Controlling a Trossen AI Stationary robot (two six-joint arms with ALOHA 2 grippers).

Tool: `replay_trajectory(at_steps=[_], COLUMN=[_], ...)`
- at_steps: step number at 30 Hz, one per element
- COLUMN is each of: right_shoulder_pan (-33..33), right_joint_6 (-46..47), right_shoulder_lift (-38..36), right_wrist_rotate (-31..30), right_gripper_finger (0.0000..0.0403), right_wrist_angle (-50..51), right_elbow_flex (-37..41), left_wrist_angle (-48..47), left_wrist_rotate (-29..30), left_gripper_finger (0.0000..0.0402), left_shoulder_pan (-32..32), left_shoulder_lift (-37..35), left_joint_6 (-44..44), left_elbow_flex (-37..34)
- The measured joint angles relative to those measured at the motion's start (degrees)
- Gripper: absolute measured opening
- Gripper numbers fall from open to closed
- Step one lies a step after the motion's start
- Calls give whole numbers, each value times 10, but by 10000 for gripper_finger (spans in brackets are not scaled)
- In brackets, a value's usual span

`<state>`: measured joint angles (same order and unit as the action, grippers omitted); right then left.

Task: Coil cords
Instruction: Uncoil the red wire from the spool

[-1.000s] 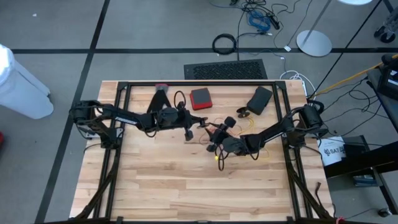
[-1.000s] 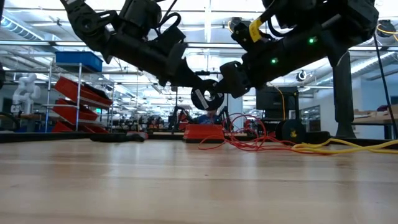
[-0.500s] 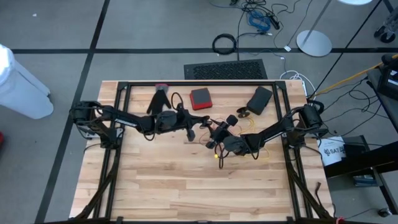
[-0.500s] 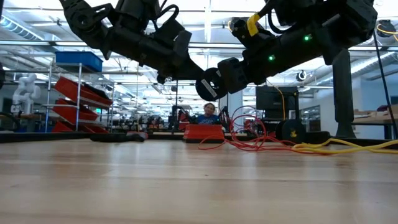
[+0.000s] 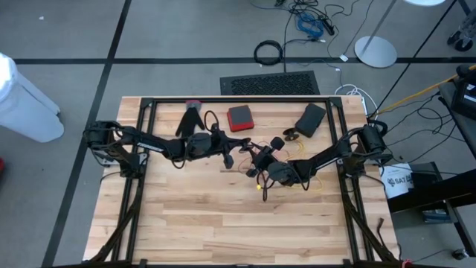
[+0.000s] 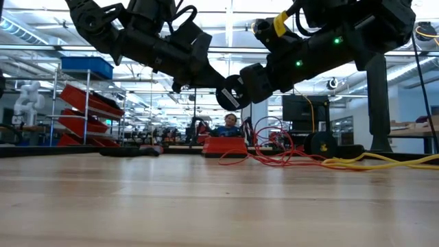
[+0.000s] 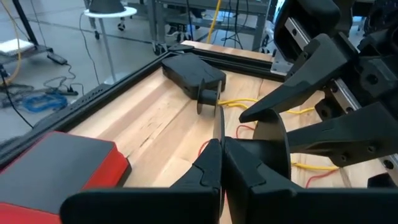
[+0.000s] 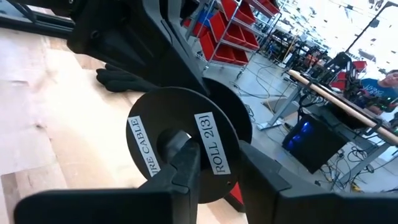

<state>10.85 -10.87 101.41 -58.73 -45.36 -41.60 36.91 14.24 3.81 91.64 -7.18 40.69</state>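
Right end effector (image 8: 214,171) straddles black spool (image 8: 180,146); yellow cord (image 5: 316,182) lies beneath.

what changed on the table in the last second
The left gripper, shut on the round black cable spool, lifted and carried it toward the right gripper, whose jaws are closing around the spool's hub. The red cord, yellow cord and red box stayed put.

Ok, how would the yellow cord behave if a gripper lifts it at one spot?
The yellow cord lies in loose wavy runs on the table, so it is probably light and floppy and would sag and trail. It seems to meet the red cord, so it may drag that along.
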Motion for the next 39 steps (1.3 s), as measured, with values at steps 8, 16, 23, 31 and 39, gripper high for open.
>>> replay_trajectory(at_steps=[8, 16, 23, 31, 39], right_shoulder_pan=[1, 11, 35, 46, 46], right_joint_6=[-60, -94, -114, -128, -62], right_shoulder_lift=[0, 0, 0, 0, 0], right_wrist_rotate=[-28, -90, -132, -139, -133], right_gripper_finger=[68, 65, 49, 3, 24], right_wrist_angle=[-11, -10, -12, -10, 24], right_elbow_flex=[0, 0, 0, 0, 0], left_wrist_angle=[7, 5, 3, -1, -1], left_wrist_rotate=[-2, 24, 24, 26, 28], left_gripper_finger=[28, 56, 57, 57, 57], left_shoulder_pan=[0, -2, -2, -2, -2], left_shoulder_lift=[-1, -1, -10, -10, -10], left_joint_6=[20, 35, 35, 35, 35], left_elbow_flex=[0, 0, 0, 0, 0])
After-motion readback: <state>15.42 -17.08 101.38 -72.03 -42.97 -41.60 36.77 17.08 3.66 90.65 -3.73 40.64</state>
